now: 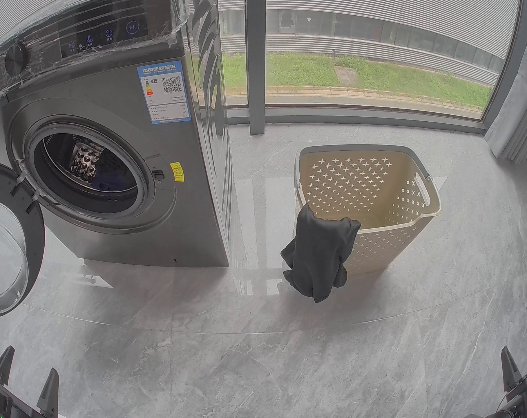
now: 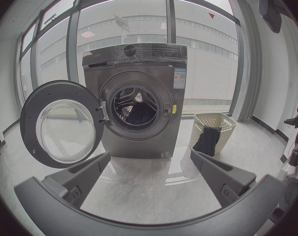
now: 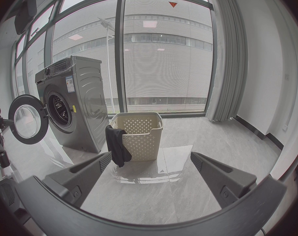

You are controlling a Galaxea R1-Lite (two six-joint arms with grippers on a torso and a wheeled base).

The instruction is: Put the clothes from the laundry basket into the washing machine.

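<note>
Garment [image 1: 318, 251] of dark cloth hangs over the laundry basket [image 1: 368, 148] at its near rim, mostly outside, beside the washing machine [image 1: 101, 169], whose door [image 1: 8, 239] stands open. The left gripper [image 2: 149, 154] and right gripper [image 3: 150, 154] sit low, well apart from it, fingers spread and empty. Best to pinch the bunched cloth at the rim and lift it clear before swinging it drumward.

The jaws of both arms are dark grey plastic wedges with ribbed inner pads [image 2: 104, 161], a round screw [image 2: 77, 193] at each base, on a curved dark bar [image 2: 37, 204].
</note>
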